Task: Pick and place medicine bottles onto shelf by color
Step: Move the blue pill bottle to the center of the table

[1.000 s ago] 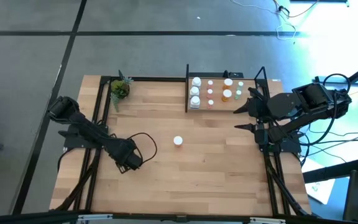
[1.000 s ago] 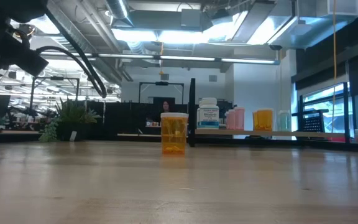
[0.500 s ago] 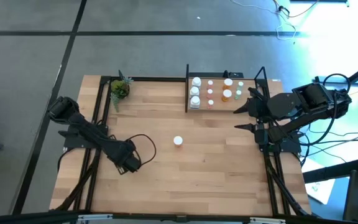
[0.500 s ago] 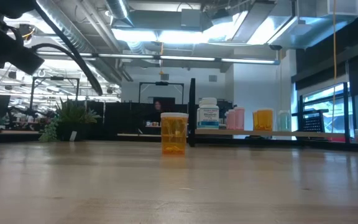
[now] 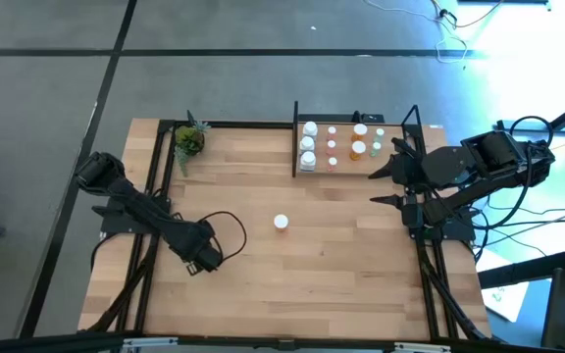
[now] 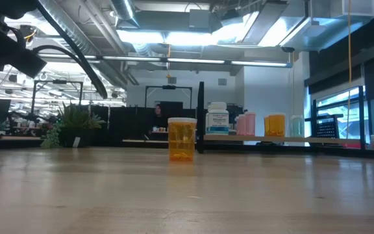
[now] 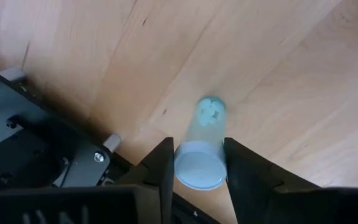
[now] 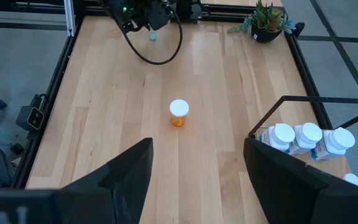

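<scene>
The left pincer (image 7: 197,177) is hanging over the near left part of the desk (image 5: 341,265), its two dark fingers (image 7: 161,171) closing tight on a pale green bottle (image 7: 202,152). In the left wrist view that bottle is sitting between the fingers, its round end facing the camera and its body pointing away over the wood. In the high view the left pincer (image 5: 204,257) is lying low near the desk's left frame, with a black cable looping beside it.

The right pincer (image 5: 388,186) is waiting at the right side of the desk, just near of the shelf (image 5: 400,169), its fingers (image 8: 129,171) standing wide apart and holding nothing.

An orange bottle (image 5: 281,224) with a white cap is standing upright alone near the middle of the desk, well apart from both pincers. In the low view this orange bottle (image 6: 182,139) is showing in front of the shelf (image 6: 304,138).

The shelf is occupying the far side of the desk, right of centre. White bottles (image 5: 308,145) are lining its left end, pinkish bottles (image 5: 332,146) are standing just right of them, an amber bottle (image 5: 358,149) is further right, and a pale green one (image 5: 377,147) is near the right end. A small potted plant (image 5: 188,140) is sitting at the far left corner.
</scene>
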You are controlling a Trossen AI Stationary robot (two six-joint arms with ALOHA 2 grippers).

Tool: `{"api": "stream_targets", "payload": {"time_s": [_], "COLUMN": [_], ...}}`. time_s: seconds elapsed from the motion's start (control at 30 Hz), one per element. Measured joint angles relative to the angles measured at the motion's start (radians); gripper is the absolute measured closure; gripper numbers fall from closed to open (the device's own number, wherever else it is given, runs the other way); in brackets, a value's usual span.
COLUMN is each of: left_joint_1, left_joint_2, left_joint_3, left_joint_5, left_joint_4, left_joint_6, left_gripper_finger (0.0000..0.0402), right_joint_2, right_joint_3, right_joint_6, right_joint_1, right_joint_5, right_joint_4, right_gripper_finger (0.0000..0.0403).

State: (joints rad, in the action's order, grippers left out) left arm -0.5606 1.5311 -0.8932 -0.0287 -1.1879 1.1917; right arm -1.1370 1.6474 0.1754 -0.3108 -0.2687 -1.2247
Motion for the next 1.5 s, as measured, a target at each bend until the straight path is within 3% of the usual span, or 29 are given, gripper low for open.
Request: {"api": "stream_targets", "payload": {"time_s": [0.3,0.63,1.07,1.5], "left_joint_1": [0.038,0.200,0.363,0.422], "left_joint_2": [0.000,0.005,0.275,0.405], "left_joint_3": [-0.069,-0.163,-0.403,-0.545], "left_joint_5": [0.012,0.065,0.078,0.067], "left_joint_4": [0.007,0.104,0.127,0.123], "left_joint_6": [-0.010,-0.220,-0.650,-0.810], "left_gripper_finger": [0.0296,0.0296,0.0297,0.0297], "right_joint_2": [0.000,0.000,0.000,0.000], "right_joint_3": [0.000,0.000,0.000,0.000], "right_joint_6": [0.000,0.000,0.000,0.000], "right_joint_1": [0.000,0.000,0.000,0.000], "right_joint_5": [0.000,0.000,0.000,0.000], "right_joint_4": [0.000,0.000,0.000,0.000], "right_gripper_finger": [0.0150,0.0150,0.0150,0.0150]}}
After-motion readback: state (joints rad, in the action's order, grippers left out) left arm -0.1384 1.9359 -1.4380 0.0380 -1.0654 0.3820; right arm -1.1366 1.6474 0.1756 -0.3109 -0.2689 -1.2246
